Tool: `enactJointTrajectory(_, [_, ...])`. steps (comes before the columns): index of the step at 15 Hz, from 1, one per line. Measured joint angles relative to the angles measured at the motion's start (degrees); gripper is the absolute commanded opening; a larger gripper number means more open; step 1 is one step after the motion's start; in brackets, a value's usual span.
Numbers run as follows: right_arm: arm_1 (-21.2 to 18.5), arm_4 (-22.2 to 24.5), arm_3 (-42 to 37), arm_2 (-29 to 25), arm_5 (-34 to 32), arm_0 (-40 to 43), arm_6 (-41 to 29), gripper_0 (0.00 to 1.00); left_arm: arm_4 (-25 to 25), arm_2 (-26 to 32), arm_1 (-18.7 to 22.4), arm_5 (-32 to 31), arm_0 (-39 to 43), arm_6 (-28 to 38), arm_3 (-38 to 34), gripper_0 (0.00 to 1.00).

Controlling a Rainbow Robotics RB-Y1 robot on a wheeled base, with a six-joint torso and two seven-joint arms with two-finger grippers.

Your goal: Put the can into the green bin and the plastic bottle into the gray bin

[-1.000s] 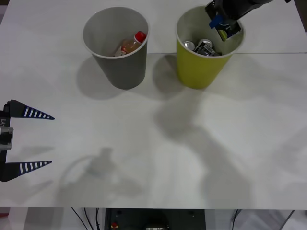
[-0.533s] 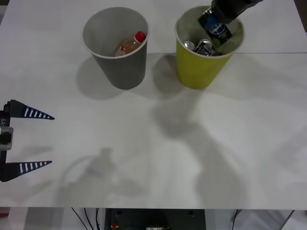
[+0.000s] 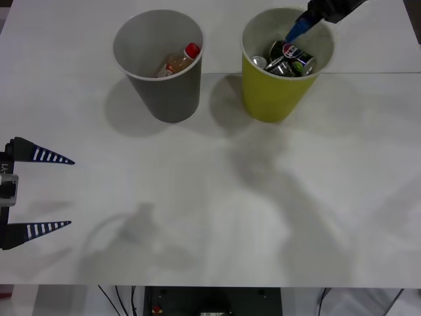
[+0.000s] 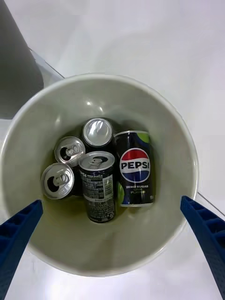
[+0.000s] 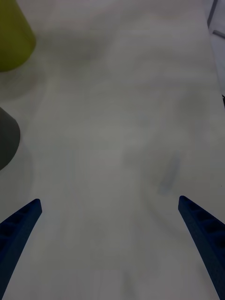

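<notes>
The can (image 4: 135,169) lay in the green bin (image 3: 270,99), light, rigid and slick. The right gripper (image 4: 112,248) hung over it, fingers spread and empty; any re-grip belonged across its round sides.

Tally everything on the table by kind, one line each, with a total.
Bins: 2, the green bin and the gray bin
Cans: 5, all in the green bin: the can with the logo plus 4 plainer cans
Plastic bottles: 1, the plastic bottle in the gray bin
Total: 8
</notes>
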Motion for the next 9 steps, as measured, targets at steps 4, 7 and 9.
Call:
enactJointTrajectory(4, [-5.5,-9.2,-8.6,-7.5,0.0,5.8,2.3,1.0,0.0,0.0,0.0,0.0,0.0,0.0,0.0,1.0])
enactJointTrajectory(7, [-8.9,-14.7,-17.6,-12.5,0.0,13.4,4.0,1.0,0.0,0.0,0.0,0.0,0.0,0.0,0.0,1.0])
enactJointTrajectory(9, [-10.7,-18.2,-22.8,-16.3,0.0,19.4,7.4,1.0,0.0,0.0,0.0,0.0,0.0,0.0,0.0,1.0])
